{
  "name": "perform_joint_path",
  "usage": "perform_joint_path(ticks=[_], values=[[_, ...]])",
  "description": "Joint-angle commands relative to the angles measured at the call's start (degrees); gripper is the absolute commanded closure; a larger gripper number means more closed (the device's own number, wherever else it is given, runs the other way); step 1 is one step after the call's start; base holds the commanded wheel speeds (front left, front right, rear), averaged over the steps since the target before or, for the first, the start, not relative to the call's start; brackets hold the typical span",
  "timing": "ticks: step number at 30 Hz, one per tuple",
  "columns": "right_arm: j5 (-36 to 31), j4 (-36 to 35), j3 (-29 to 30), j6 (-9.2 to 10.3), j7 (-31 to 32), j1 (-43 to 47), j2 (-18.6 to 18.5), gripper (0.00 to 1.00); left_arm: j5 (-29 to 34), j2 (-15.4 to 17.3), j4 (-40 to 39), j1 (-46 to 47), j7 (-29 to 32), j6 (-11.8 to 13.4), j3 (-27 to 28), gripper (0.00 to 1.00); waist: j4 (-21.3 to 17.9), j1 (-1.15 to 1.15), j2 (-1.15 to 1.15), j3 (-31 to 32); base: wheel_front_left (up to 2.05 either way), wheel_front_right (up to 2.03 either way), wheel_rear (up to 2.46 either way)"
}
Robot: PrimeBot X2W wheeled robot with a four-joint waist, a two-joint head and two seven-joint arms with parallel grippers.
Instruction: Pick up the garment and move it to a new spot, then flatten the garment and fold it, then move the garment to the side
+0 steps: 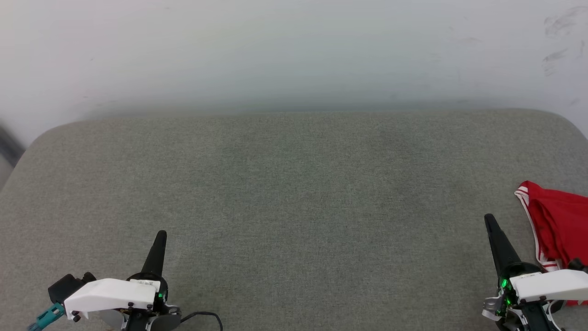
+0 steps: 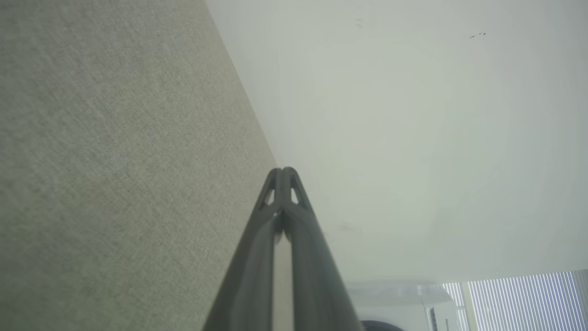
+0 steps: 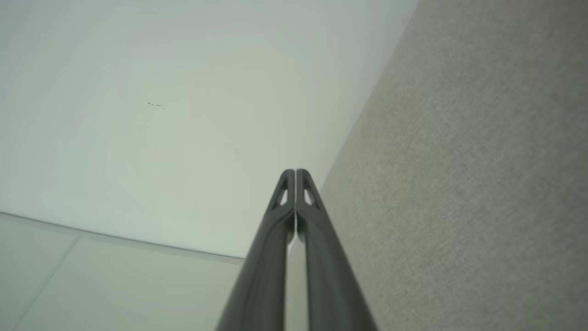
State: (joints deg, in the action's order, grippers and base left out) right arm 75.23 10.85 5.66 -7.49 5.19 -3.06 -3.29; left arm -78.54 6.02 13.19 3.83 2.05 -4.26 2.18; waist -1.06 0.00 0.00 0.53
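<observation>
Grey fabric surface (image 1: 294, 207), pale scuffed wall (image 1: 294, 50), possibly window blinds (image 2: 523, 299)

Plain room: grey upholstered surface (image 1: 294, 207), white wall (image 1: 294, 46)

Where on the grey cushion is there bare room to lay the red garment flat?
The grey cushion is bare from the left tool across to the right tool, and back to the white wall. The far right edge is crowded: the garment lies bunched there, close beside the right tool.

One garment (image 1: 561, 220), two grippers (image 1: 161, 235) (image 1: 489, 219), one padded grey surface (image 1: 294, 207).
</observation>
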Motion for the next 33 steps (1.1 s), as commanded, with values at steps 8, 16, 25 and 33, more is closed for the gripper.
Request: perform_joint_path(ticks=[8, 16, 25, 33], values=[[4.6, 0.7, 0.3, 0.0, 0.5, -1.8, 0.3, 1.0, -3.7, -0.8, 0.1, 1.6, 1.3, -1.1, 1.4, 1.0, 0.2, 0.0, 0.0, -0.1, 0.0, 0.0, 0.0], [8.2, 1.5, 0.5, 0.0, 0.7, -2.2, 0.3, 1.0, -6.7, -1.5, 0.4, 1.9, 2.2, -1.8, 2.2, 1.0, 0.4, 0.0, 0.0, -0.3, 0.0, 0.0, 0.0], [12.0, 2.2, 0.7, 0.0, 1.0, -2.9, 0.4, 1.0, -9.8, -2.2, 0.6, 2.3, 3.2, -2.5, 3.2, 1.0, 0.7, 0.0, 0.0, -0.5, 0.0, 0.0, 0.0], [15.2, 3.0, 0.9, 0.0, 1.3, -3.2, 0.5, 1.0, -12.4, -2.8, 0.8, 2.5, 4.0, -3.0, 4.0, 1.0, 0.9, 0.0, 0.0, -0.6, 0.0, 0.0, 0.0]])
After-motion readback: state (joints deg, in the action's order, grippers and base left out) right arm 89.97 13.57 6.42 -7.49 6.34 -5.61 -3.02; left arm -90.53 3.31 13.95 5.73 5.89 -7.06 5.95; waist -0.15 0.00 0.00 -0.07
